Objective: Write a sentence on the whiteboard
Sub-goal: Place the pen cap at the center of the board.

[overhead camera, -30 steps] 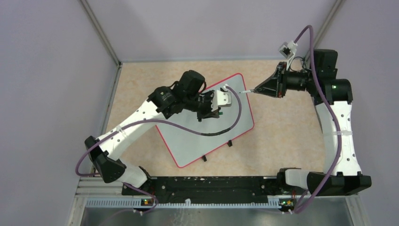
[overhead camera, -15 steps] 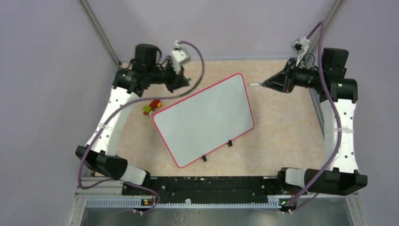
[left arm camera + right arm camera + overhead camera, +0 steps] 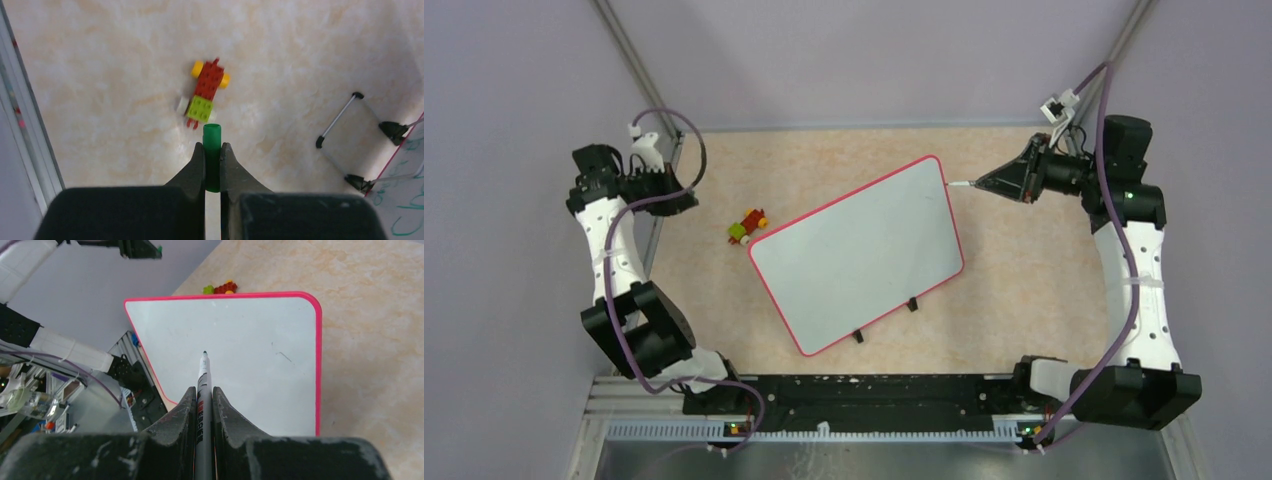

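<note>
The whiteboard (image 3: pixel 854 255), white with a thin red rim, lies at an angle mid-table. Its face looks blank in the top and right wrist (image 3: pixel 240 340) views, apart from one faint short stroke. Some green lettering shows on a red-edged white strip at the lower right of the left wrist view. My right gripper (image 3: pixel 981 184) (image 3: pixel 202 390) is shut on a grey marker (image 3: pixel 203 370), tip by the board's far right corner; contact unclear. At the table's far left, my left gripper (image 3: pixel 686 200) (image 3: pixel 212 147) is shut on a green marker cap (image 3: pixel 212 132).
A small red, green and yellow brick toy (image 3: pixel 746 227) (image 3: pixel 206 92) lies beside the board's far left corner. Two black feet (image 3: pixel 859 337) stick out at the board's near edge. A wire stand (image 3: pixel 340 120) shows beside the lettered strip. A metal frame post (image 3: pixel 649 85) borders the left side.
My left arm has swung off the whiteboard to the table's far left, carrying the green cap and uncovering the brick toy. The right gripper and marker have drawn back slightly to the right.
</note>
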Robot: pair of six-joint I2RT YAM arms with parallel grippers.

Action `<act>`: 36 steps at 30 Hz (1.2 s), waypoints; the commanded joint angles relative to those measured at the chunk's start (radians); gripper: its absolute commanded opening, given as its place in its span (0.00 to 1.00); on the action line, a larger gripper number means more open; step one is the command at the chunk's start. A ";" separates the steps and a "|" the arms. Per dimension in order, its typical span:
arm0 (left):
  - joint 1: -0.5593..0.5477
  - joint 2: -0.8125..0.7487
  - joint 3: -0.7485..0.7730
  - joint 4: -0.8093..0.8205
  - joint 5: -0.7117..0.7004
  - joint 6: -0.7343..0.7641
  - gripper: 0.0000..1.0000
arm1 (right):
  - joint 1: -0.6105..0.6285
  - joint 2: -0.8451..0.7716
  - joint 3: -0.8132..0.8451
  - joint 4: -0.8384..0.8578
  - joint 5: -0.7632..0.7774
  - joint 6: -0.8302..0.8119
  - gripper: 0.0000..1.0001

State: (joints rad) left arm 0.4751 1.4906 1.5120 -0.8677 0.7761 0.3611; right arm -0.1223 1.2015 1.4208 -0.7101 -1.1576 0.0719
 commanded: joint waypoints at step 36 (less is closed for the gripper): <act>0.007 0.066 -0.651 0.209 -0.241 0.260 0.12 | 0.080 -0.046 -0.197 0.147 0.044 -0.025 0.00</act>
State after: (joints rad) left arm 0.4973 1.5497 0.8783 -0.6987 0.5510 0.6018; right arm -0.0582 1.1778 1.2167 -0.5861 -1.1183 0.0696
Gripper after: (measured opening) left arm 0.122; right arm 0.120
